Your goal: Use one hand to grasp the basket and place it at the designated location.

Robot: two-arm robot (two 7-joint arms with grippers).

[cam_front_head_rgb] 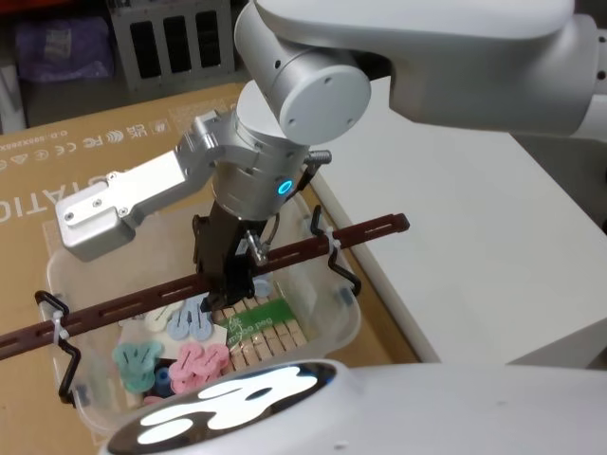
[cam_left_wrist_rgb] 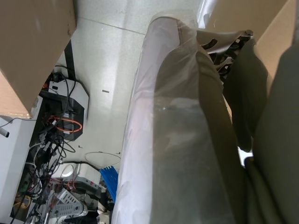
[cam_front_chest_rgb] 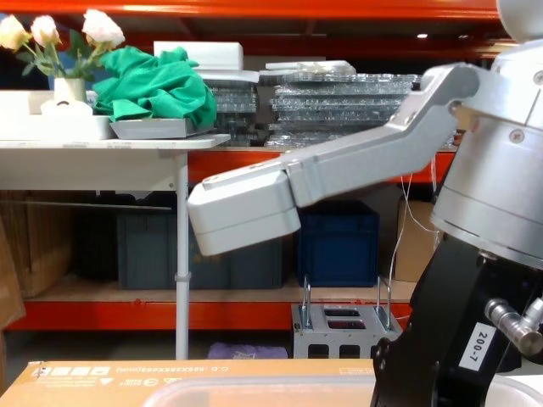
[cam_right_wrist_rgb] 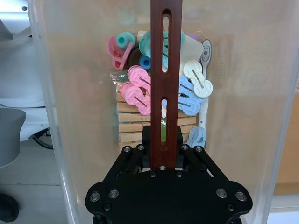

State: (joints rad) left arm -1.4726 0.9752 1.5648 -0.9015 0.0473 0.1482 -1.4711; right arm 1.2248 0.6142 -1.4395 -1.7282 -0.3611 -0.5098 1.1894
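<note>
The fingers [cam_right_wrist_rgb: 145, 136] of my right gripper [cam_right_wrist_rgb: 163, 140] are clenched on the middle of the reddish-brown handle [cam_right_wrist_rgb: 166, 70], one on each side of the bar. Beneath it the clear basket [cam_front_head_rgb: 349, 318], with coloured clips [cam_right_wrist_rgb: 140, 88] in its bottom, is over the cardboard [cam_front_head_rgb: 95, 161] near its right edge, beside the white table [cam_front_head_rgb: 474, 237]. I cannot tell whether it rests there or is raised. I judge the grasp made. Next comes the release of the handle.

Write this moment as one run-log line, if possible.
right pincer: shut on reddish-brown slotted bar handle | clear translucent plastic basket: over brown cardboard box, holds coloured clips
</note>
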